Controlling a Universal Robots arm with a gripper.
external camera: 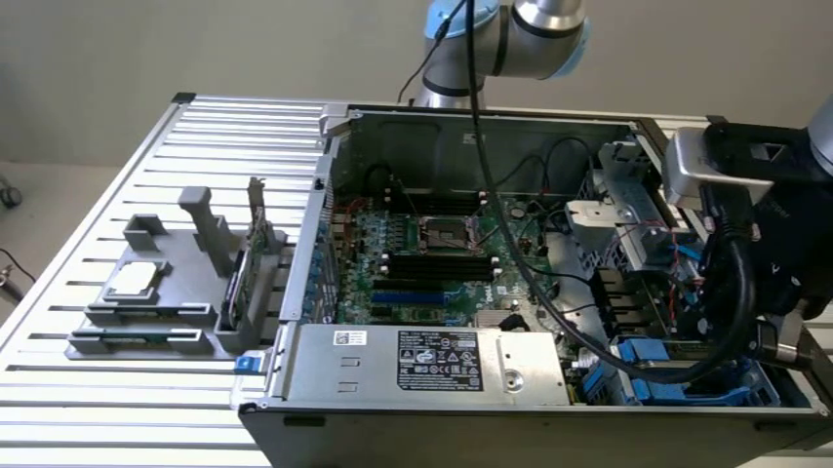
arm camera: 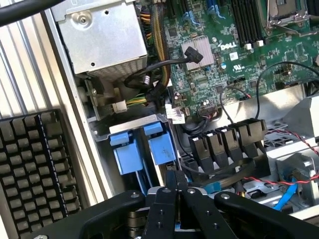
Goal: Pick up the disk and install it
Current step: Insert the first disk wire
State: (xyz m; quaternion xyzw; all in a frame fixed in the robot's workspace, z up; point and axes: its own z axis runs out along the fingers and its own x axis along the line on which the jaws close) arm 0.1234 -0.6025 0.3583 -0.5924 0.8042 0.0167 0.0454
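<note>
- One open computer case point(external camera: 443, 136) is taking up most of the slatted table point(external camera: 78, 409), with its motherboard showing. The drive bay is sitting at the case's 4 o'clock corner in the exterior view.
- Power supply point(external camera: 430, 361) is lying along the case's 6 o'clock edge, just beside that bay.
- Grey parts tray point(external camera: 143, 314) is sitting at the case's 9 o'clock, well apart from the work, and is carrying a small square chip point(external camera: 135, 280).
- Disk point(arm camera: 128, 153): its blue carrier ends are showing inside the bay frame. The metal body and label are hiding below them, so I am judging it as already slid in. Seating depth is not checkable.
- Gripper point(arm camera: 175, 184) is hanging just beside those blue ends, jaws clenched together with nothing between them.
- Judging progress: pick-up is looking done and install is looking nearly or fully done. Whether the carrier is latching home is not showing.
</note>
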